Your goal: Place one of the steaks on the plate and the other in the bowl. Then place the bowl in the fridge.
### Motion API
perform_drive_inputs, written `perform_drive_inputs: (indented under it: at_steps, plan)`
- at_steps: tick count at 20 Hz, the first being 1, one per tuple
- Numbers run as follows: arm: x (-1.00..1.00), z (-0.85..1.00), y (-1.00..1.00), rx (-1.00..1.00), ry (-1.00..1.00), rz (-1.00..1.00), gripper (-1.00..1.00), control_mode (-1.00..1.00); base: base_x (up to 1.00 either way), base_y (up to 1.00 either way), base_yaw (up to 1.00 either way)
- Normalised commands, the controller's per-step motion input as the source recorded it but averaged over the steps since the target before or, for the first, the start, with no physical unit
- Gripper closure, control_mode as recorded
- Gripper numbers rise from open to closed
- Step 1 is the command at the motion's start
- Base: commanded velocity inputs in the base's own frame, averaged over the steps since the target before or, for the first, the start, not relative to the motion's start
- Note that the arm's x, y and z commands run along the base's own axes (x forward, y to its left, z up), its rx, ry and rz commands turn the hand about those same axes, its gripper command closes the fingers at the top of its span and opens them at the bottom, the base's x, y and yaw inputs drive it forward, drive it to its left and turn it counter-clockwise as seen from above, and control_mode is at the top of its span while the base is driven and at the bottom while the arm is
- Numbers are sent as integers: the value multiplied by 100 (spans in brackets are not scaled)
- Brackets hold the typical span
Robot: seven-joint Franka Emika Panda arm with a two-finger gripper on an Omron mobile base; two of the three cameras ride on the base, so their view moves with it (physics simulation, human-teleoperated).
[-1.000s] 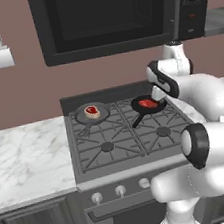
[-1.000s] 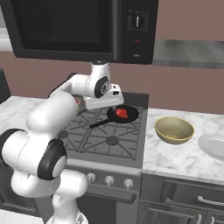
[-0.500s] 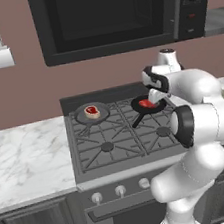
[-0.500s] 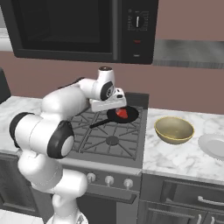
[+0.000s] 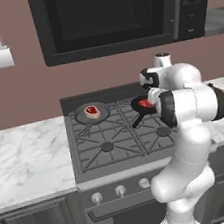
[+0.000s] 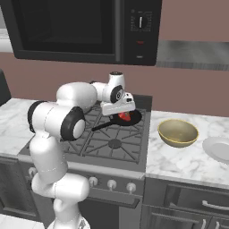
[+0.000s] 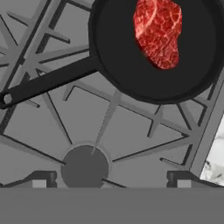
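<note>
Reaching for the first steak (image 7: 158,31) in the black frying pan (image 7: 127,70) on the stove, the gripper (image 6: 120,108) hovered above it wide open and empty; next it needed to drop and center on the meat. Second steak (image 5: 91,111) lay in the grey pan (image 5: 82,119); bowl (image 6: 177,132) and plate (image 6: 217,150) sat empty on the surface (image 6: 179,161).

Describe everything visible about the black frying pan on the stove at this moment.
The black frying pan is round and shallow with a dark matte look and a long straight handle ending in a small hole. It sits flat on the grey stove grate at a rear burner, handle angled toward the front. One raw red steak lies inside, off-centre. The open gripper hangs above it, touching neither pan nor meat.
</note>
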Motion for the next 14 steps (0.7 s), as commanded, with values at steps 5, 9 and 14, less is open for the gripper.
perform_drive_inputs:
  at_steps: [5, 9, 14]
  plan:
    - [49, -16, -9, 0, 6, 10, -100, -100, 0, 0, 0]
    - [46, -33, -3, 0, 0, 10, -100, -100, 0, 0, 0]
    - [45, -25, 0, 0, 0, 6, -100, -100, 0, 0, 0]
